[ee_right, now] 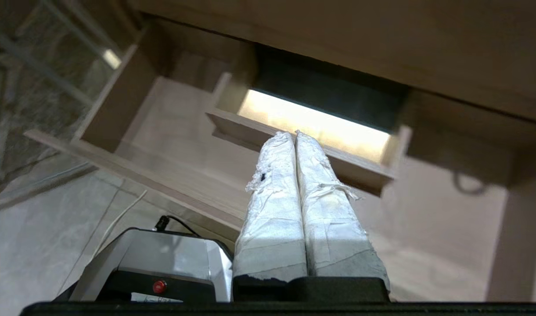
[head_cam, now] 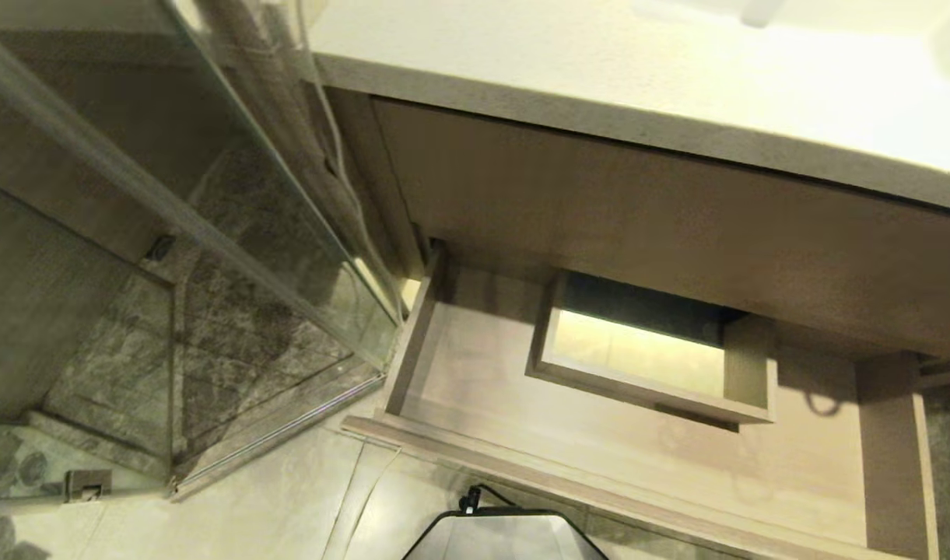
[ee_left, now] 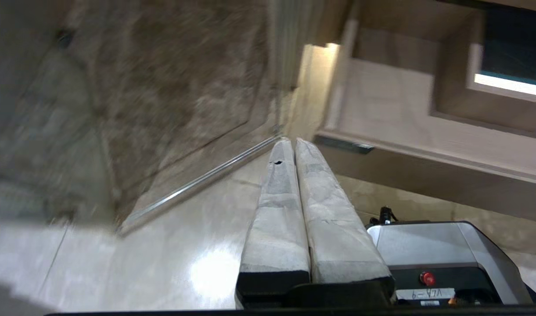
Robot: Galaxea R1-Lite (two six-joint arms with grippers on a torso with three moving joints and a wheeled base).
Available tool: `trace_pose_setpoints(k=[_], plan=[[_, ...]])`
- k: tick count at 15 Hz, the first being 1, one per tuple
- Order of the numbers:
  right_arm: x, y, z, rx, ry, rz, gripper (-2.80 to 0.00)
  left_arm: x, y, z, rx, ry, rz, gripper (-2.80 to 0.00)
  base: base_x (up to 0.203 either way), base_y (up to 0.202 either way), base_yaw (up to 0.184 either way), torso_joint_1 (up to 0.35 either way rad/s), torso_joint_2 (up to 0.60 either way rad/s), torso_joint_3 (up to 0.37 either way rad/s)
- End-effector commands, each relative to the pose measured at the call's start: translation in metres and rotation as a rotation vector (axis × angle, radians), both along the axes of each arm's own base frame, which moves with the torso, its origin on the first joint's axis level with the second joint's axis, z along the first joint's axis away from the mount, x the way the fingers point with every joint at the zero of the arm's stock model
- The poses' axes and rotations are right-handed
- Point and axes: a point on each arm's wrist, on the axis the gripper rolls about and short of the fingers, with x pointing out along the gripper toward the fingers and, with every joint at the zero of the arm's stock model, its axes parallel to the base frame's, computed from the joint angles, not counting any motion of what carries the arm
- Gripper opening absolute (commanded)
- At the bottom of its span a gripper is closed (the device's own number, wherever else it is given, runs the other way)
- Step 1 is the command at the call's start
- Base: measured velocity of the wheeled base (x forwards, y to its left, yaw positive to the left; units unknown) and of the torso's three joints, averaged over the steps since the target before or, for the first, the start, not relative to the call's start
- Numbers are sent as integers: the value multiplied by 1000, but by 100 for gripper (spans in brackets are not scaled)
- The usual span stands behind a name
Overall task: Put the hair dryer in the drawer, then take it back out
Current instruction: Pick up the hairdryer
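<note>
Nearest the camera in the head view, the robot's grey base shows at the lower edge, standing on pale glossy floor tiles. In the wrist views the base carries a red button.

The left gripper hangs over the floor tiles beside the base, its two tape-wrapped fingers pressed together with nothing between them. The right gripper points toward the drawer, its tape-wrapped fingers likewise pressed together and holding nothing. Neither gripper appears in the head view.

Beyond the base, the drawer stands pulled out from the vanity, its flat front edge toward the robot. Its light wood-grain floor is bare on both sides of the boxed rectangular cutout at mid-back, through which a lit surface shows. The hair dryer is visible in none of the three views, neither in the drawer nor on the surfaces around it.

Above the drawer rises the plain wood panel of the vanity, topped by a pale countertop. At the left, a glass shower partition with a metal floor rail encloses dark stone tiles, and a thin white cord hangs down the vanity's left edge.
</note>
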Motion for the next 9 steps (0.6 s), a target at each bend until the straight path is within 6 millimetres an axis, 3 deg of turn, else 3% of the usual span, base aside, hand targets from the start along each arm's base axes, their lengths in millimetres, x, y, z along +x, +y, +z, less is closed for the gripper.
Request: trace_pose_setpoints(k=[1,6,9], plan=[[0,0,-12,-1,0,2,-280,0,0,0,0,0,1,-280,1,19,-157,-2,-2,6],[0,0,-12,1,2,-5,-280,0,0,0,0,1,-1,-280,1,14,-134,2,-2,2],[0,0,-12,0,1,-4,-280,0,0,0,-1,0,-1,-280,0,0,-29,2,2,-1]])
